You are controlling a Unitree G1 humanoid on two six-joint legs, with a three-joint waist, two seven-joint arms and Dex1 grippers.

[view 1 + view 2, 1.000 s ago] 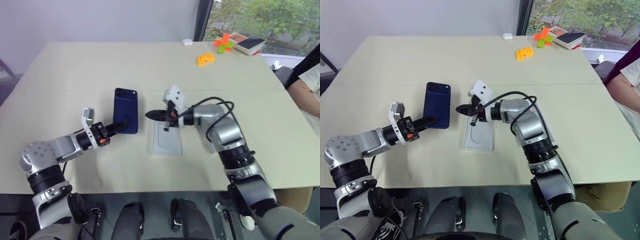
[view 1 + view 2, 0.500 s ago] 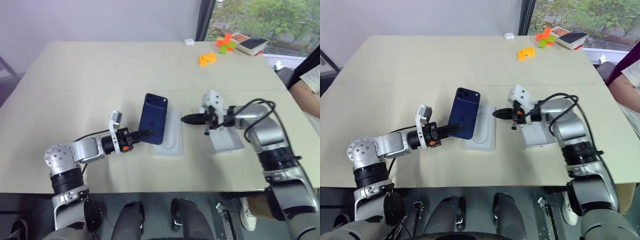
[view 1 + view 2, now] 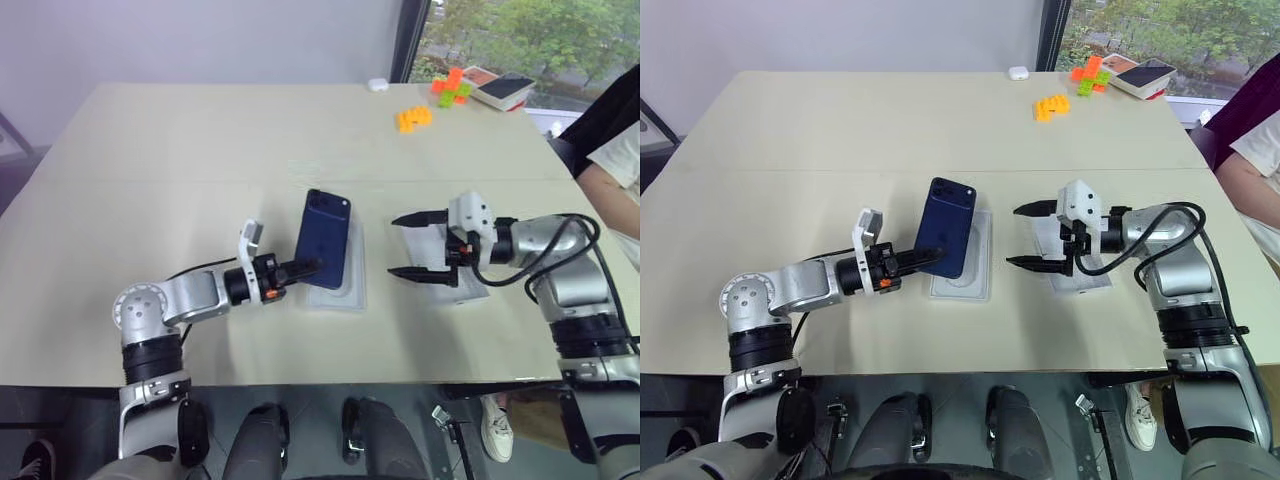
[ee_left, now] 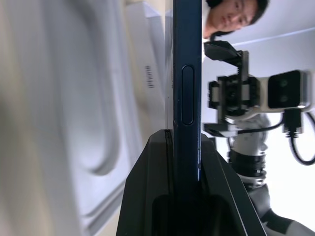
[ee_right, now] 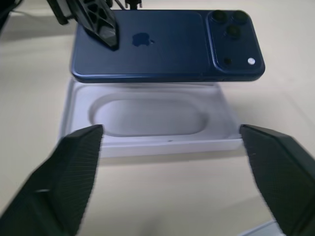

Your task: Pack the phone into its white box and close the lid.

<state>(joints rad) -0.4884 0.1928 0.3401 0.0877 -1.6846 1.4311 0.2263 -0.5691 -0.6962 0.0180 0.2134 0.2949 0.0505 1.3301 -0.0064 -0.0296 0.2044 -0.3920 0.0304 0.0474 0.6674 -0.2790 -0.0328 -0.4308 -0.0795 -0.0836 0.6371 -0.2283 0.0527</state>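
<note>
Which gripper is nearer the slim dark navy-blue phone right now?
Left. The left gripper is shut on the slim dark navy-blue phone; the open right gripper hangs apart on its other side.

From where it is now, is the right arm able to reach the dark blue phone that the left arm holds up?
Probably yes. The right gripper has its jaws wide open and faces the dark navy-blue phone, with bare table between them. The left gripper grips the phone's lower end; the upper part is free.

glossy navy glass phone (image 5: 162,46), matt white cardboard insert (image 5: 147,123), smooth beige table (image 3: 200,140).
</note>
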